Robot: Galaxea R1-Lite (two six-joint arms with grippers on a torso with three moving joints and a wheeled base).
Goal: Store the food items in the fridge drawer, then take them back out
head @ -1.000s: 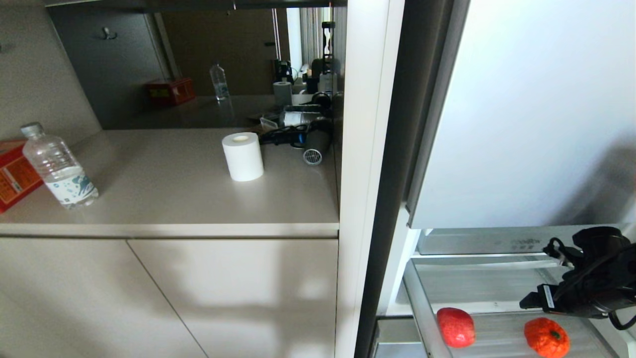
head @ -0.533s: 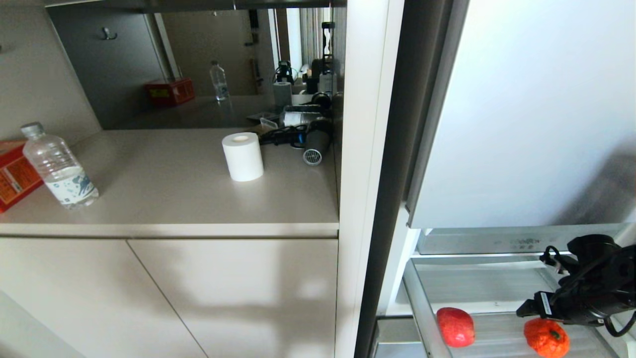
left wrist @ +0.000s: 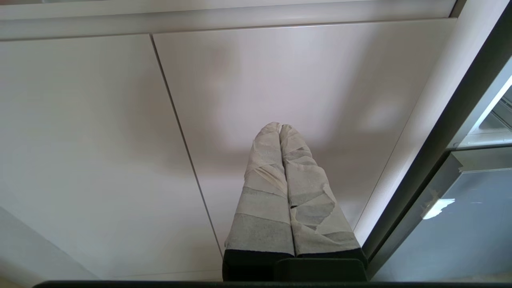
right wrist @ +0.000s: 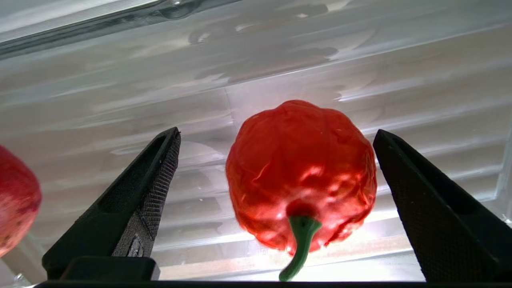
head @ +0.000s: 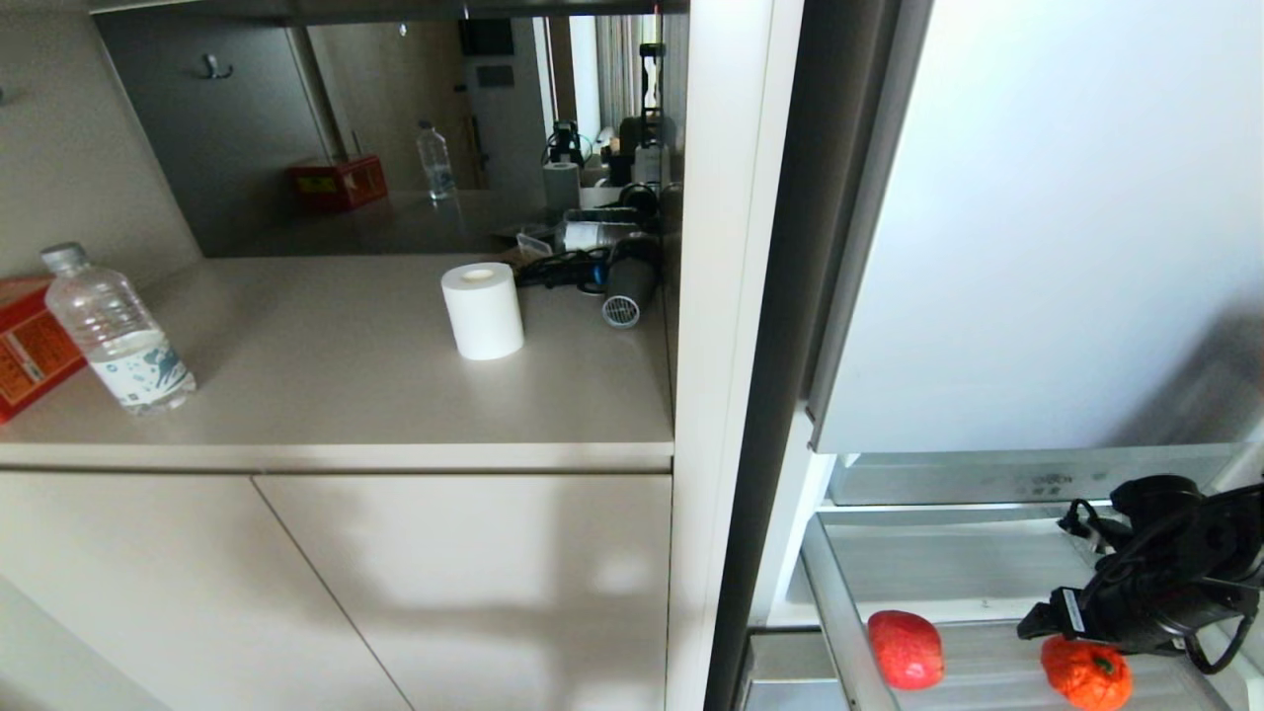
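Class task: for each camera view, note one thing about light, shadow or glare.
Head view: soft shadows cross the cabinet doors. Left wrist view: a bright glint on the grey-blue panel. Right wrist view: glare streaks the fridge drawer floor; highlights shine on the pumpkin-like fruit.

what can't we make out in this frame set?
- Head view: right claw fingertips hidden behind its own black wrist body.
- Head view: fridge drawer front cut off by the picture's bottom edge.
- Right wrist view: apple cut off at the edge.
- Right wrist view: underside of pumpkin-like fruit hidden; contact with ribbed floor unclear.
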